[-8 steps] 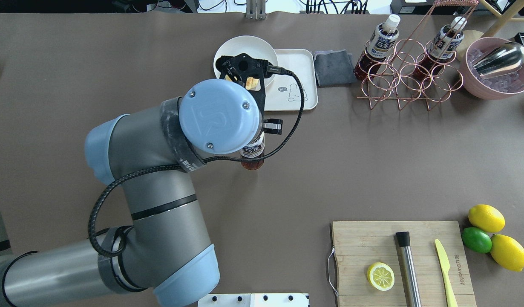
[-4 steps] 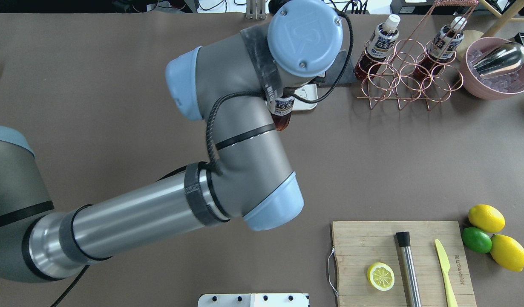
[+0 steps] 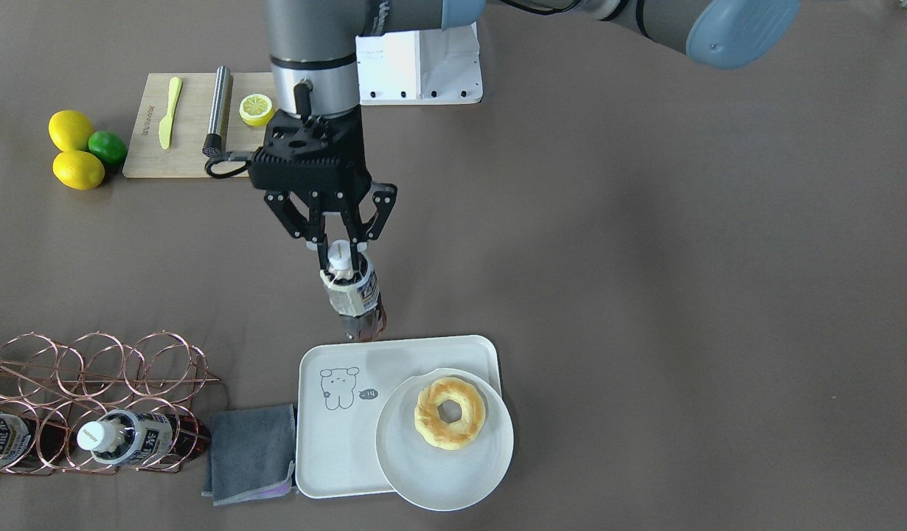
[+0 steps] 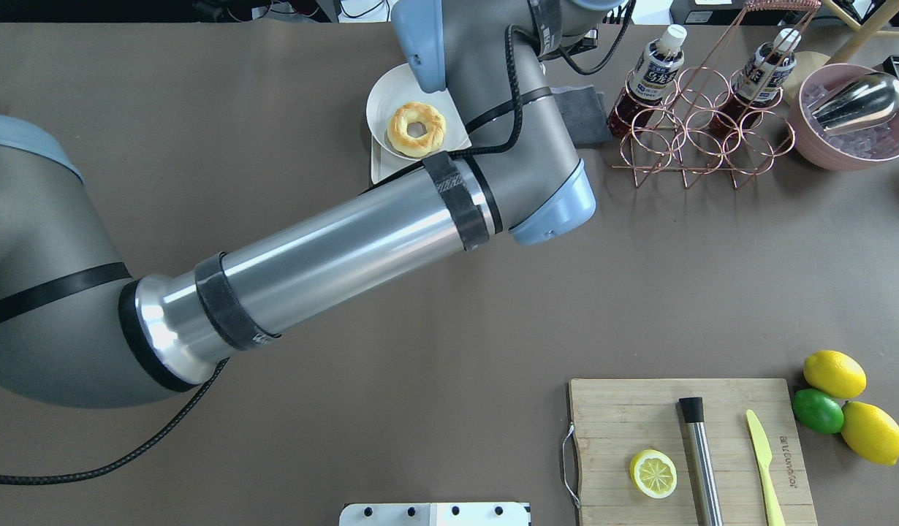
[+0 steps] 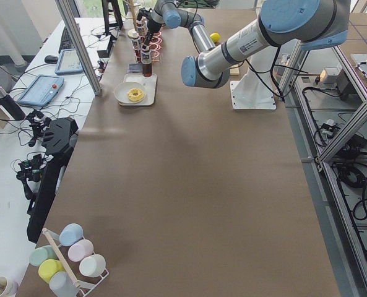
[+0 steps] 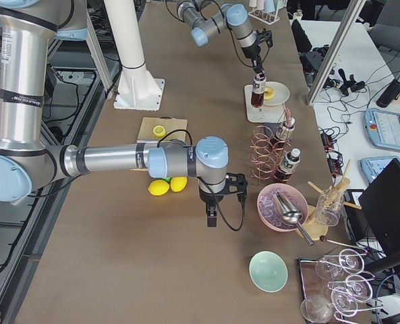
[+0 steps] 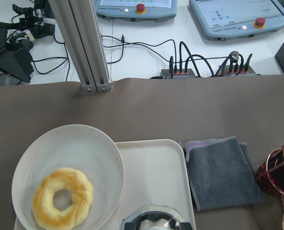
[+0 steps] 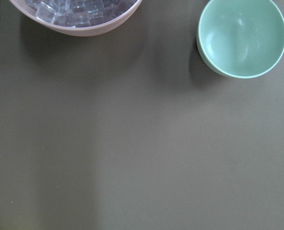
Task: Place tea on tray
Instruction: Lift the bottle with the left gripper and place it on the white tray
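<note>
I'm clamping the left pincer [image 3: 341,264] on the tea [image 3: 356,293], just beside the tray [image 3: 335,442]. The right pincer [image 6: 211,217] is apart.

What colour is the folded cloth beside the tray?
Dark grey cloth, purple trim on one edge; clearest in the left wrist view.
</note>
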Controlling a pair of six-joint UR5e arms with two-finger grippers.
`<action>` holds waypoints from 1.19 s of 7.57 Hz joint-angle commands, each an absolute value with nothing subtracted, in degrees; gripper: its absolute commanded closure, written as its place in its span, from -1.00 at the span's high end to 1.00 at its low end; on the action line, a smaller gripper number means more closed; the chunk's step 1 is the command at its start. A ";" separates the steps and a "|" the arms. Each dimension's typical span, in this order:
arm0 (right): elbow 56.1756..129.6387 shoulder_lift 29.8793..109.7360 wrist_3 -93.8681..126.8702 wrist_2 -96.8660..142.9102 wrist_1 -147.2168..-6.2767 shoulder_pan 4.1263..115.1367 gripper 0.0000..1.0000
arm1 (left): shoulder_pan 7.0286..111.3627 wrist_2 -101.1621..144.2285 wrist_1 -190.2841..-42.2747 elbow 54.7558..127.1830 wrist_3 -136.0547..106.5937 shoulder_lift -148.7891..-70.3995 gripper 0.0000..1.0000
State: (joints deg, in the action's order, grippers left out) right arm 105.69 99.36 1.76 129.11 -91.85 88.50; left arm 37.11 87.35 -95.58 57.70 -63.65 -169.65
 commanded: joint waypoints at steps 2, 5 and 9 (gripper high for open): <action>104.68 99.23 1.85 129.29 -91.50 88.42 1.00 | 38.94 88.77 -103.70 42.38 -63.37 -175.17 -1.00; 104.59 99.32 1.85 129.29 -91.58 88.42 1.00 | 37.71 89.38 -103.97 42.28 -63.72 -175.17 -1.00; 104.50 99.40 1.85 129.29 -91.67 88.42 1.00 | 37.00 89.30 -104.24 42.45 -63.03 -174.82 -1.00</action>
